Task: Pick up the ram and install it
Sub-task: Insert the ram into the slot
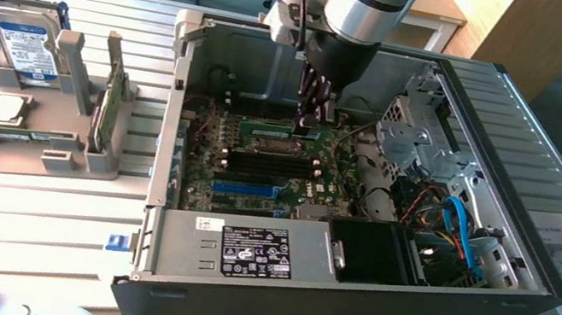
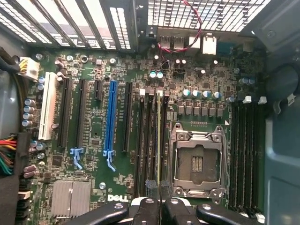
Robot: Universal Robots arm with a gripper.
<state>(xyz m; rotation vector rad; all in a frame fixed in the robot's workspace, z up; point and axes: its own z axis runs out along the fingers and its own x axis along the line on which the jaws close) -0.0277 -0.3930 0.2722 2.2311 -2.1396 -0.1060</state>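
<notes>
The fingers (image 1: 309, 115) are hanging inside the open computer case (image 1: 348, 304), which is sitting on the counter (image 1: 41, 202). They are pinching narrow on the ram (image 1: 268, 129). In the exterior view the green stick is running out toward nine o'clock from the fingers, with the empty processor socket (image 1: 265, 150) lying just beside it at six o'clock.

From the wrist view the ram (image 2: 159, 136) is showing edge-on between the fingers (image 2: 149, 208). It is lining up along the dark memory slots (image 2: 149, 140) beside the processor socket (image 2: 197, 159). Whether it is touching a slot I cannot tell.

The risk, as I am judging it, is a slight skew. A stick that is leaning or sitting off the slot line would be jamming on the slot wall, slipping in the grip, or bending under pressure. A reversed notch would be blocking it too.
</notes>
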